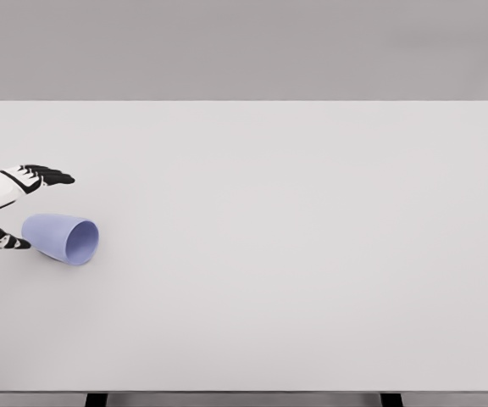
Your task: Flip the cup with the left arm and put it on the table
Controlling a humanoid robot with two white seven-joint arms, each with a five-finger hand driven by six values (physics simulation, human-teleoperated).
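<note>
Cup (61, 238): we find it lying on its side at about nine o'clock on the tabletop (295, 254), mouth turned toward half past three. We judge it light, rigid and smooth, so likely slippery; we would grip across the wall near the closed base. Our left hand (11, 208) brackets that base, fingers (53, 178) spread, holding nothing. We count one cup, one hand.

Open left hand (11, 203) beside cup (61, 238) (on its side)
</note>
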